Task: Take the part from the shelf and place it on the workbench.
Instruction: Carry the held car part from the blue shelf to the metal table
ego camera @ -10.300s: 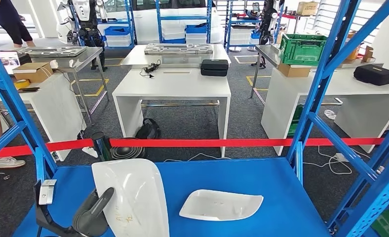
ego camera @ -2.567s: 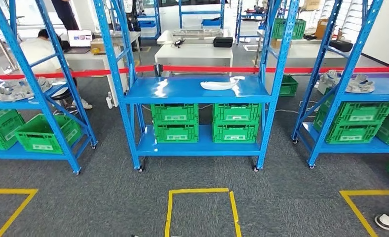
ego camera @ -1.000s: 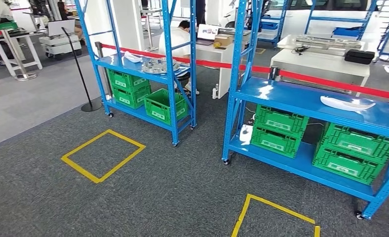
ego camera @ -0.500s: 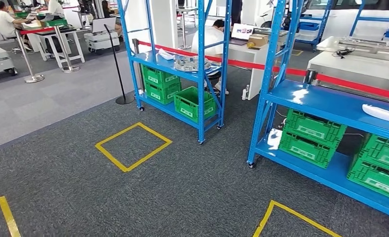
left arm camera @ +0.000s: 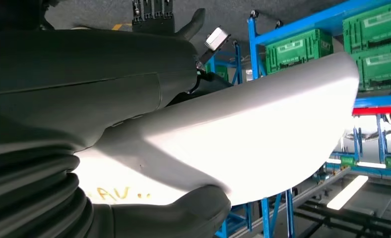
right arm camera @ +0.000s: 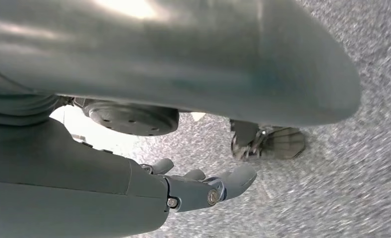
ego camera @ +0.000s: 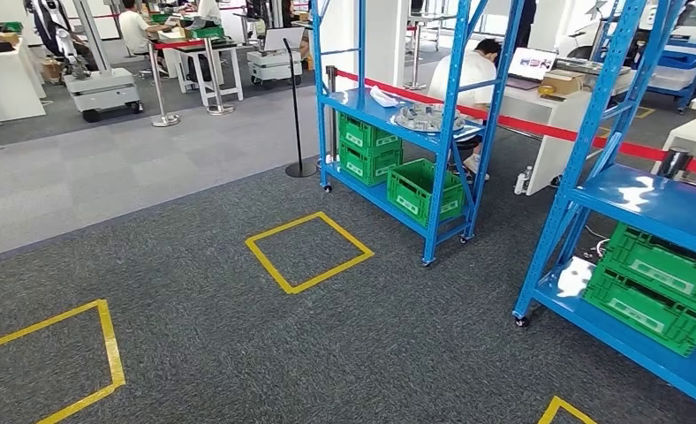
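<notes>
Now the left hand (left arm camera: 134, 94) is holding the white part (left arm camera: 243, 144), its thick thumb (left arm camera: 173, 215) lying along one edge and its dark fingers over the other face, with blue shelves and green crates behind it. Ahead, yellow squares (ego camera: 309, 251) are marking the grey carpet; a blue shelf (ego camera: 397, 115) carrying green crates (ego camera: 424, 190) is standing far right. The right hand (right arm camera: 203, 188) is hanging over the carpet, fingers loosely apart, holding nothing.
</notes>
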### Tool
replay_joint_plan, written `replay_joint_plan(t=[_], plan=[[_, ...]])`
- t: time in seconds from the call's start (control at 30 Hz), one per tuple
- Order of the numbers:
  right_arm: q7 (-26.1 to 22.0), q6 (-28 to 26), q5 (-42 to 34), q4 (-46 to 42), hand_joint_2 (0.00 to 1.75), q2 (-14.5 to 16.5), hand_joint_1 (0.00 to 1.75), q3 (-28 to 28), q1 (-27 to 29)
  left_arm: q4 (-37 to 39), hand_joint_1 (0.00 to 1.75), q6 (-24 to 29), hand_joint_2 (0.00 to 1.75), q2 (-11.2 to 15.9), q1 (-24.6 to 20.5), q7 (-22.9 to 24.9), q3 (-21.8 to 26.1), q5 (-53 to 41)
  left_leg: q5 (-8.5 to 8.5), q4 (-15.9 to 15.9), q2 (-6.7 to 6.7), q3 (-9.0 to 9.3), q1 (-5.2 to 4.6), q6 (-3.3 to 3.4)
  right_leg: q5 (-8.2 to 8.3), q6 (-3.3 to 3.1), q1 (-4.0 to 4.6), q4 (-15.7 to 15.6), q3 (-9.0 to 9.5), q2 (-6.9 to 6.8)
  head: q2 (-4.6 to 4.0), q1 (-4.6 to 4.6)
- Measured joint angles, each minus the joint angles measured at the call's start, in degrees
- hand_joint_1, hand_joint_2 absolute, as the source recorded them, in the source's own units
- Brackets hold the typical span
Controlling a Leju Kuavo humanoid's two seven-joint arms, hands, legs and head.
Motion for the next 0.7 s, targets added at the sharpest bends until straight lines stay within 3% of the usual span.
replay_joint_plan(t=[0.03,0.1,0.17,0.23,0.3,0.33,0.37,0.4,0.47,0.53,0.6,0.63,0.7], plan=[[0.05,0.0,-0.1,0.0,0.0,0.0,0.0,-0.07,0.05,0.1,1.75,0.01,1.75,0.0,-0.06,0.02,-0.09,0.05,0.12,0.03,-0.6,-0.29,0.04,-0.42,-0.23,-0.19,0.08,-0.36,0.07,0.34,0.0,-0.03],[0.24,-0.02,-0.23,-0.01,0.0,0.02,0.0,-0.28,-0.01,0.34,1.75,0.01,1.75,0.09,-0.03,0.06,-0.17,0.15,0.31,-0.06,-1.0,-0.81,0.26,-1.19,0.03,-0.9,0.1,-0.66,0.12,-0.8,0.01,-0.08],[0.31,-0.04,-0.29,-0.03,0.0,0.04,0.0,-0.45,-0.08,0.54,1.75,-0.02,1.75,0.24,-0.12,0.15,-0.18,0.33,-1.0,2.0,1.82,-1.96,0.14,-1.8,0.28,-1.72,0.0,-1.12,0.37,-2.14,0.0,-0.33],[0.31,-0.07,-0.4,-0.03,0.0,0.06,0.0,-0.53,0.2,0.66,1.75,-0.2,1.75,0.3,-0.34,0.48,-0.19,0.55,-4.18,7.96,5.42,-4.75,0.07,-2.25,0.21,-2.22,0.19,-1.26,0.53,-3.75,0.0,-0.69],[0.31,-0.15,-0.47,-0.03,0.0,0.08,0.0,-0.62,0.52,0.99,1.75,-0.52,1.75,0.38,-0.41,0.95,-0.19,0.8,-6.52,14.05,6.42,-7.65,0.21,-2.57,0.07,-2.45,0.31,-1.24,0.57,-5.53,0.0,-0.85],[0.31,-0.21,-0.45,-0.03,0.0,0.11,0.0,-0.66,0.58,1.26,1.75,-0.72,1.75,0.45,-0.4,1.12,-0.19,0.9,-6.4,14.97,6.52,-8.01,0.28,-2.64,0.01,-2.47,0.32,-1.23,0.59,-6.34,0.0,-0.88],[0.31,-0.25,-0.4,-0.03,0.0,0.17,0.0,-0.69,0.59,1.57,1.75,-0.89,1.75,0.54,-0.39,1.2,-0.19,0.96,-5.28,13.74,6.7,-7.25,0.34,-2.65,-0.05,-2.43,0.32,-1.23,0.66,-7.09,0.0,-0.91],[0.31,-0.26,-0.32,-0.03,0.0,0.26,0.0,-0.7,0.59,1.88,1.75,-1.11,1.75,0.63,-0.4,1.2,-0.19,0.99,-3.47,10.6,7.21,-5.47,0.37,-2.61,-0.15,-2.33,0.32,-1.22,0.78,-7.79,0.0,-0.95],[0.31,-0.28,-0.14,-0.03,0.0,0.43,0.0,-0.71,0.6,2.41,1.75,-1.56,1.75,0.73,-0.51,1.03,-0.19,1.03,-0.76,3.12,9.72,-1.44,0.12,-2.16,-0.44,-1.92,0.49,-1.17,1.09,-8.98,0.01,-1.03],[0.31,-0.29,0.01,-0.03,0.0,0.52,0.0,-0.71,0.6,2.9,1.75,-1.91,1.75,0.78,-0.62,0.78,-0.19,1.04,-0.17,-0.11,11.01,0.15,-0.27,-1.31,-0.6,-1.34,0.81,-1.15,1.31,-9.91,0.01,-0.94],[0.31,-0.31,0.13,-0.04,0.0,0.61,0.0,-0.71,0.54,3.45,1.75,-2.02,1.75,0.85,-0.54,0.63,-0.16,1.05,0.06,-0.25,9.75,0.01,-0.41,-0.43,-0.64,-0.72,0.9,-1.3,1.48,-10.81,0.01,-0.79],[0.31,-0.31,0.17,-0.04,0.0,0.67,0.0,-0.71,0.47,3.69,1.75,-2.02,1.75,0.88,-0.46,0.6,-0.15,1.05,0.21,-0.42,9.13,-0.01,-0.35,-0.07,-0.93,-0.39,0.79,-1.1,1.52,-10.36,0.0,-0.73],[0.26,-0.31,0.2,-0.05,0.0,0.77,0.0,-0.71,0.35,3.98,1.75,-2.01,1.75,0.83,-0.51,0.61,-0.13,1.04,0.59,-0.78,7.8,0.03,-0.08,0.66,-3.11,0.1,0.52,2.03,0.35,-7.49,0.0,-0.56]])
